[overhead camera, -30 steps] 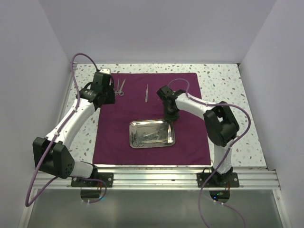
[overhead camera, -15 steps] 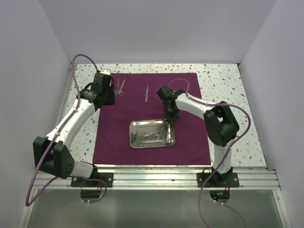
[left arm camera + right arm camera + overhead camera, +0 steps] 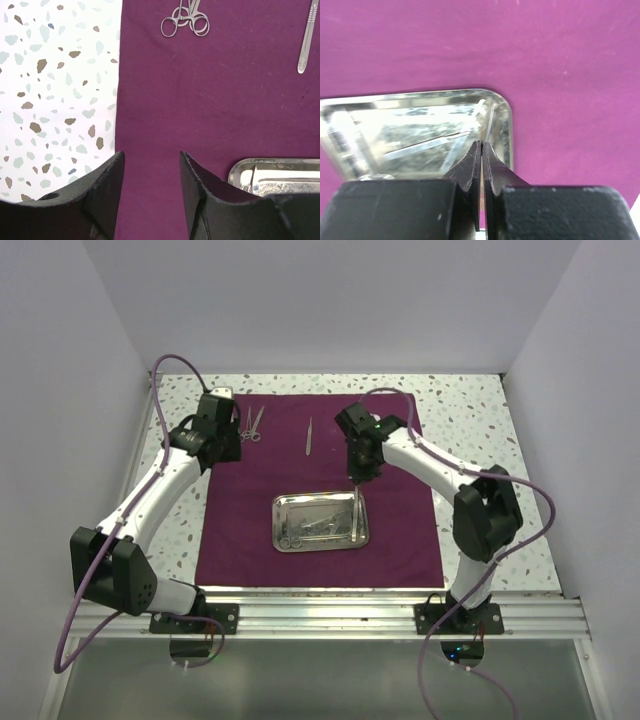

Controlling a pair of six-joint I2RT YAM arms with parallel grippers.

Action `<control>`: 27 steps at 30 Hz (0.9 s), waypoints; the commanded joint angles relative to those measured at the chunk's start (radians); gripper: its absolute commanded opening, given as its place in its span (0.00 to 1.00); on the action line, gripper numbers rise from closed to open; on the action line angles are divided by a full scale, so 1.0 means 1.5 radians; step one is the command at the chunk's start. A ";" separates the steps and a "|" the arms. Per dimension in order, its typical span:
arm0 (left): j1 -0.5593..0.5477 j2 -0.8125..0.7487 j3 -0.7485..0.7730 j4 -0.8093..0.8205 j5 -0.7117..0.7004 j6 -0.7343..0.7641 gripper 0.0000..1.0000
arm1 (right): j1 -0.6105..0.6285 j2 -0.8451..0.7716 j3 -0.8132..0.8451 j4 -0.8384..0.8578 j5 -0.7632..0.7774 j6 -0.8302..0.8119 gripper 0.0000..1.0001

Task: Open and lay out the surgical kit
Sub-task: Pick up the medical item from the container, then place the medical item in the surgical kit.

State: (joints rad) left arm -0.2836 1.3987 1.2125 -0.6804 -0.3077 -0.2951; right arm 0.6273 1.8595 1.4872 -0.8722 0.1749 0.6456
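I'm raising the right fingers (image 3: 492, 170) over the tray (image 3: 506, 125) at its right end. They're pinched shut, instruments (image 3: 425, 145) lying lengthwise beneath; left fingers (image 3: 107, 185) half-wide, empty.

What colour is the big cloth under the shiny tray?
Dark purple, a plain maroon cloth; clearest in the left wrist view.

Scissors (image 3: 186, 16), blades beyond top edge

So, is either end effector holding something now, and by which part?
The left end effector is open and holds nothing. The right end effector is shut above the steel tray; it pinches a thin instrument by one end.
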 commanded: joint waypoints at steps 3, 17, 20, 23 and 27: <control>0.000 0.008 -0.006 -0.003 -0.017 0.001 0.51 | 0.006 -0.069 0.028 -0.022 0.019 -0.001 0.00; 0.000 0.009 0.016 -0.023 -0.006 0.000 0.50 | -0.056 0.202 0.391 -0.072 0.061 -0.034 0.00; 0.000 0.019 0.033 -0.042 0.004 -0.007 0.50 | -0.074 0.302 0.541 -0.120 0.084 -0.055 0.00; 0.000 0.028 0.045 -0.057 0.020 -0.019 0.50 | -0.092 0.381 0.640 -0.138 0.099 -0.063 0.00; -0.001 0.027 0.046 -0.061 0.042 -0.032 0.50 | -0.123 0.418 0.660 -0.107 0.111 -0.063 0.00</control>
State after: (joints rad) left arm -0.2836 1.4414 1.2400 -0.7448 -0.2825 -0.3134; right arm 0.4702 2.4550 2.4256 -1.0031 0.2947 0.5713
